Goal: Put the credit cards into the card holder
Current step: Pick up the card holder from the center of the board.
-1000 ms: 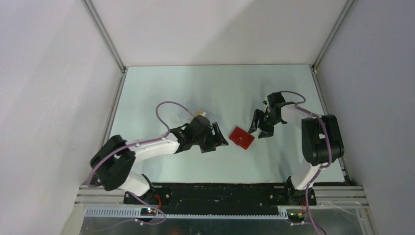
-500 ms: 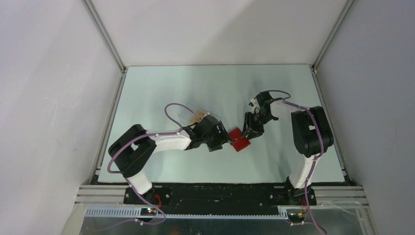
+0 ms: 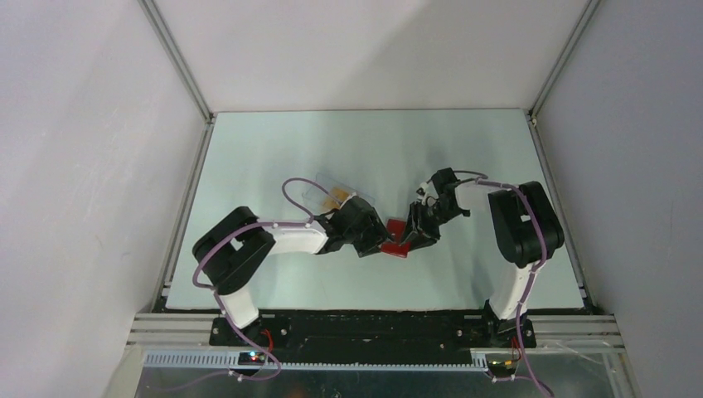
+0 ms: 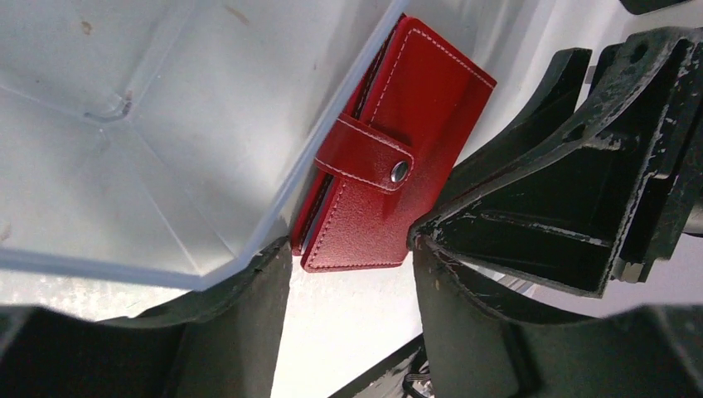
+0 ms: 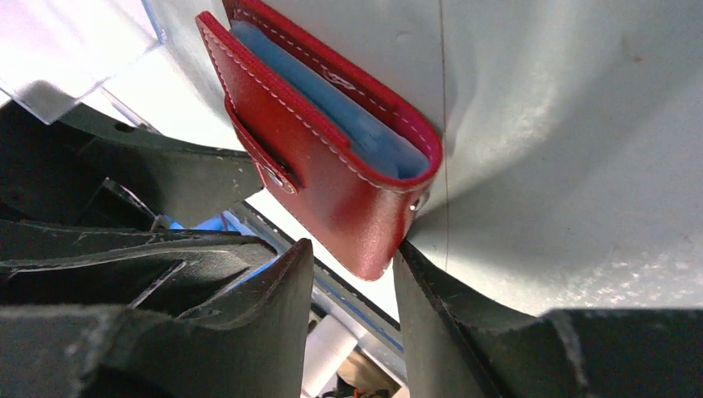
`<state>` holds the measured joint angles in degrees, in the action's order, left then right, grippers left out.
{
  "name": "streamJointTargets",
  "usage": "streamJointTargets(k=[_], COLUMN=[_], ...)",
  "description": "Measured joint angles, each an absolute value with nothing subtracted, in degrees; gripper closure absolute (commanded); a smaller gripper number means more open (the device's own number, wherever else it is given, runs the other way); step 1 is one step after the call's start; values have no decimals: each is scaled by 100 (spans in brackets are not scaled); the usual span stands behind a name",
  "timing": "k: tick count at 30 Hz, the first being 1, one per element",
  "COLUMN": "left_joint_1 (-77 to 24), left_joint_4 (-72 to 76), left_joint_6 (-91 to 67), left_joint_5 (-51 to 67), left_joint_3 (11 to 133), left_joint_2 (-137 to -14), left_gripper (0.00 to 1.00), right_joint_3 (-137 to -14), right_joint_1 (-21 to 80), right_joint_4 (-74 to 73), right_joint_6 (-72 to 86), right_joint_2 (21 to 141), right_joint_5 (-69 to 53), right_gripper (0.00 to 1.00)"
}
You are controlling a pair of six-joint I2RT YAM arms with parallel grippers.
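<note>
Small red wallet point(image 4: 398, 149), snapped shut on the desk point(image 3: 273, 149), looks light, stiff and slightly slick, best gripped by its edges; left pincer point(image 4: 348, 249) and right pincer point(image 5: 352, 253) gape around opposite ends.

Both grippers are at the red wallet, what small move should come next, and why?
Probably close the left gripper on the card holder: its corner sits between the open jaws, and the snap tab is fastened, so it needs holding before the right gripper opens it.
</note>
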<state>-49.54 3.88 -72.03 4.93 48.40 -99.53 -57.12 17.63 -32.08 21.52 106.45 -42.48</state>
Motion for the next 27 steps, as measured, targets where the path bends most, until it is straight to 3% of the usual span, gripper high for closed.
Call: streamJointTargets(k=[4,8,9,11,15,22,27], left_joint_1=[-4952,-4956,-4960,-4967,-4998,-5140,-5179], left_joint_4=[416,460,454,443,460,519,773], left_joint_6=[-7194,-7159,-7150,-7135,-7059,-7052,-7131], left_joint_5=[519,539,541,556,580,639,685], left_joint_3=[4840,4840,4840,4840,4840,4713,4388], left_joint_2=[-10007,-10095,-10116,-10151,-10151,-9712,-9336], left_gripper=[52,77,89,99,100,100,100], right_joint_3=[-5590,-5347,-5306,-5234,-5190,-4812,-4510], right_joint_1=[1721,1678,1667,1651,1638,1205,967], right_joint_4=[-2910,-2543,-2482,-2373,-2333,-2351,-2309], right_joint_6=[2532,2882,2934,3048,3142,3148,3159], right_joint_2=[10567,10348,10300,10182,9933,9161,9100], right_joint_5=[-4228,-4082,-4045,-3959,-3854,-3854,-4036], right_gripper=[55,56,56,56,55,40,39])
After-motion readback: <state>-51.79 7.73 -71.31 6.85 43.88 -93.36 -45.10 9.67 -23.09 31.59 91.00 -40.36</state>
